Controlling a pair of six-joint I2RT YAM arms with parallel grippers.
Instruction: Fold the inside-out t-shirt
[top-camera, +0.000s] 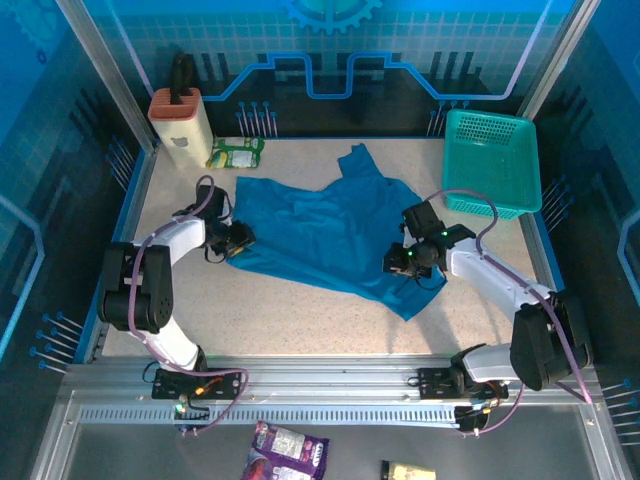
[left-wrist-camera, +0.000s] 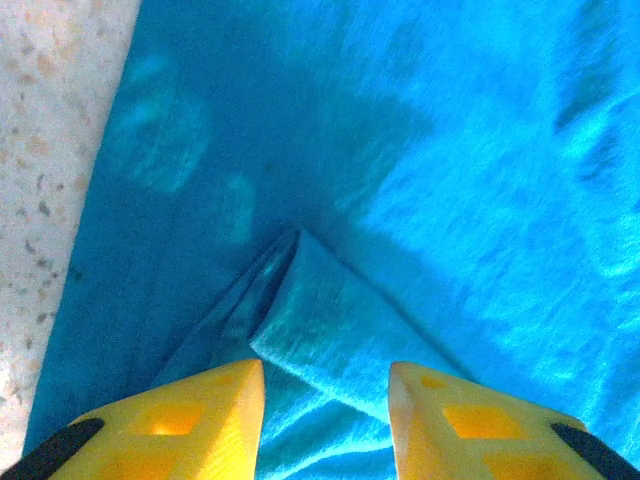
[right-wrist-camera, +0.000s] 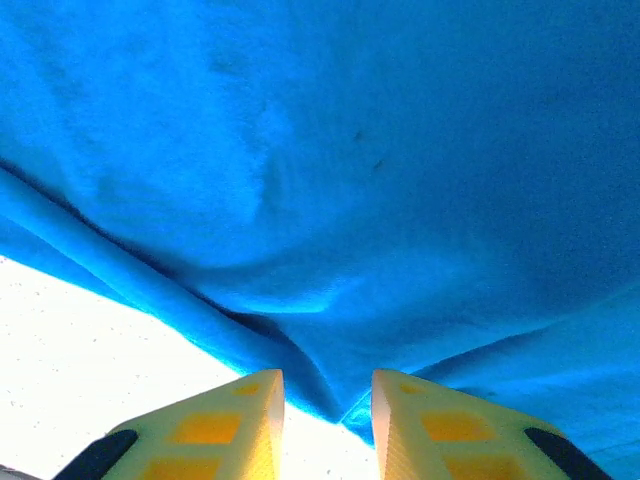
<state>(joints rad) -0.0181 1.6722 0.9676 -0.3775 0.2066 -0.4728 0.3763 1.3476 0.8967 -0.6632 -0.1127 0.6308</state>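
The inside-out t-shirt (top-camera: 320, 225) lies spread and rumpled across the middle of the table, plain blue-teal, one sleeve pointing to the back. My left gripper (top-camera: 238, 240) sits at its left edge. In the left wrist view the yellow fingers (left-wrist-camera: 210, 420) stand apart over the t-shirt (left-wrist-camera: 400, 180), and a small raised fold (left-wrist-camera: 330, 320) lies between them without filling the gap; the gripper (left-wrist-camera: 325, 400) is open. My right gripper (top-camera: 400, 262) is at the shirt's right front edge. It (right-wrist-camera: 327, 400) is open too, with the t-shirt (right-wrist-camera: 330, 200) hem and bare table in the gap.
A teal mesh basket (top-camera: 490, 118) stands at the back right. At the back left are a beige container (top-camera: 180, 125) with a dark handle and a green packet (top-camera: 237, 152). Snack packets (top-camera: 288, 452) lie in front of the rail. Bare table (top-camera: 300, 320) runs along the front.
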